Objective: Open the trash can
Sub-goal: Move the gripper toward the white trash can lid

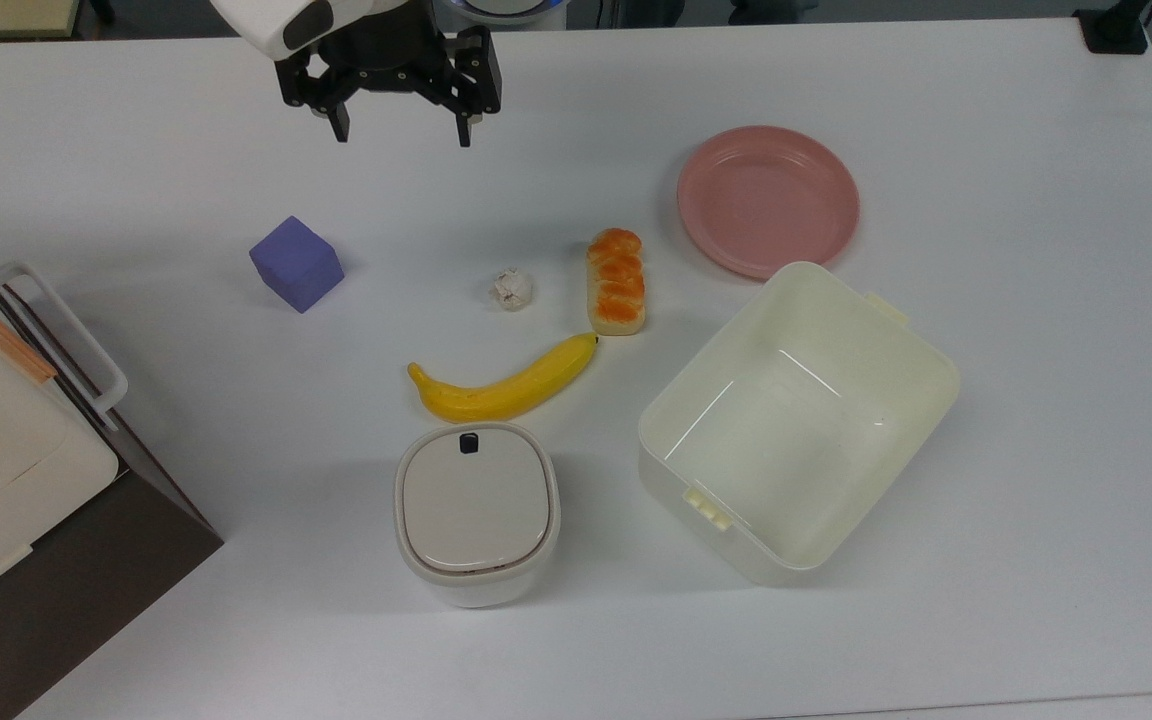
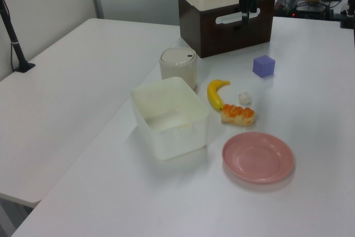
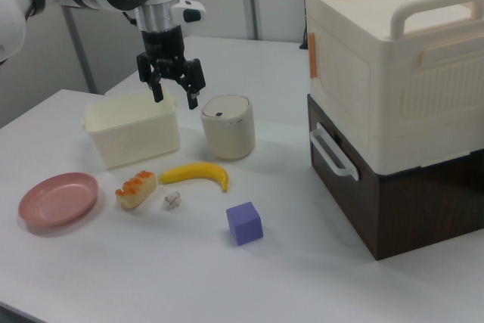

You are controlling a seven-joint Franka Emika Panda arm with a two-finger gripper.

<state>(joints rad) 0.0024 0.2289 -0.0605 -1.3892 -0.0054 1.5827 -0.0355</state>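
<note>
Your gripper point(image 1: 400, 130) is hanging up in the air near the desk's point(image 1: 986, 150) far edge in the top view, fingers spread wide with nothing between them. It's well apart from the trash can point(image 1: 477, 513), which sits toward the near edge in the top view, lid shut flat and the little dark button point(image 1: 469, 442) on the side facing the banana point(image 1: 503, 385). The banana lies just beside the can, apart from it. The cream tub point(image 1: 798, 420) is to the can's right in the top view, and the white appliance point(image 3: 393, 58) on its dark base sits at the desk's left edge. Purple cube point(image 1: 296, 263), crumpled wad point(image 1: 512, 288), bread point(image 1: 616, 280) and pink plate point(image 1: 768, 200) are spread around mid-desk.
</note>
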